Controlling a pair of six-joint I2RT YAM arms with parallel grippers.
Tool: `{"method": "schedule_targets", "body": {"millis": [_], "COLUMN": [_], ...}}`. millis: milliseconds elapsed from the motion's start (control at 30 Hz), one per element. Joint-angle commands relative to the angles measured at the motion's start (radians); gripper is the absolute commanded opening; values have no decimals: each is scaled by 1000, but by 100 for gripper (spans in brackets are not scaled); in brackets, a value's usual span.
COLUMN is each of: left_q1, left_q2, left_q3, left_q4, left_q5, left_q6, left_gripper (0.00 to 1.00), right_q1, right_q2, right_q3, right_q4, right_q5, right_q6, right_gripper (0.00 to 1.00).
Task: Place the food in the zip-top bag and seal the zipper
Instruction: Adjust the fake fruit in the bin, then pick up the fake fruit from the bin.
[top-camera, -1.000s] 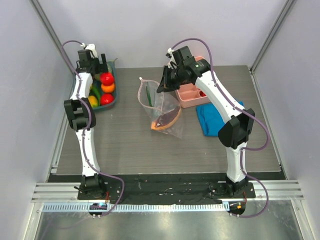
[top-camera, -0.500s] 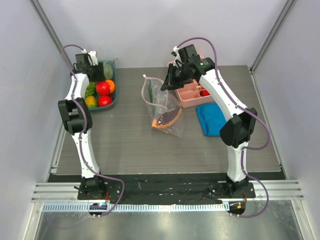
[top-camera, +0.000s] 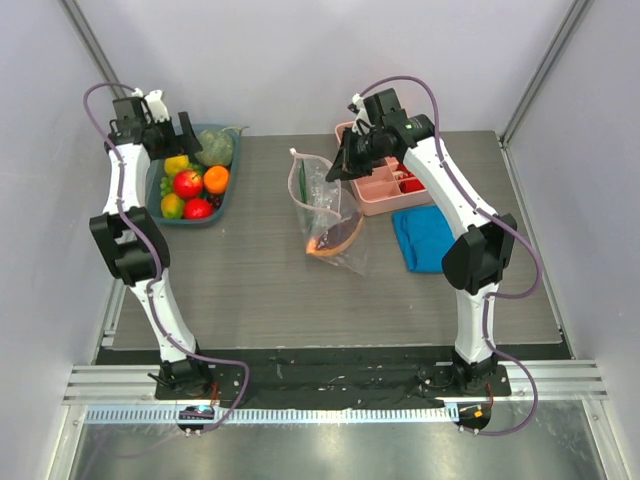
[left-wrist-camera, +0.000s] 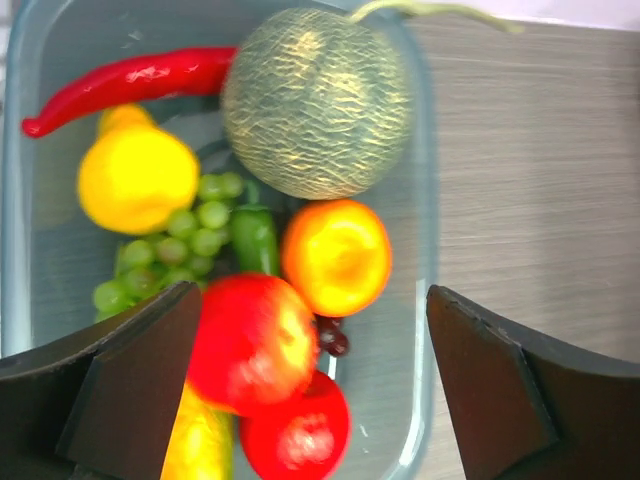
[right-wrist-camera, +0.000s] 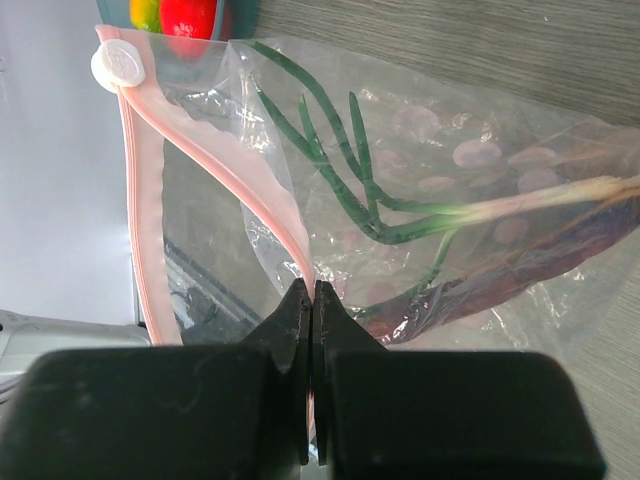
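Your right gripper (right-wrist-camera: 312, 295) pinches the bag (right-wrist-camera: 500, 170) rim, propping its mouth open.
Your left gripper (left-wrist-camera: 310, 330) hangs spread above the food (left-wrist-camera: 335, 255), ready to pick.

1. The bag (right-wrist-camera: 480, 150) was clear with pale pink dots; its zipper (right-wrist-camera: 140, 200) was pink and the slider (right-wrist-camera: 118, 62) white.
2. The stalks (right-wrist-camera: 330, 150) inside it were green.
3. The blue-grey bin (left-wrist-camera: 422, 200) held a red chili (left-wrist-camera: 130, 78), a grey-green netted melon (left-wrist-camera: 315, 100) at 12 o'clock, green grapes (left-wrist-camera: 170, 250), an orange (left-wrist-camera: 335, 255) and a red apple (left-wrist-camera: 250, 345).
4. The tray (top-camera: 372, 190) was pink; the cloth (top-camera: 425, 235) at its 6 o'clock was blue.
5. The table (top-camera: 250, 290) was grey and wood-grained.
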Motion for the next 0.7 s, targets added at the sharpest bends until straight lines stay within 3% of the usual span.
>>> {"method": "schedule_targets", "body": {"millis": [0,333,667], "left_q1": [-9,-12,-26], "left_q2": [-93,-57,15], "left_q3": [-7,-95,-118], "left_q4": [-60,-46,-74], "left_q5": [103,-179,-262], "left_q6": [-24,30,102], "left_gripper": [100,100,100], "right_q1": [-10,-10,-6], "right_q2": [-68,-113,-125], "right_q3": [-3,-95,-119], "right_q4": [28,60,60], "right_q5": [-30,-74,-70], "right_q6": [-26,-46,-51], "right_gripper": [1,1,1]}}
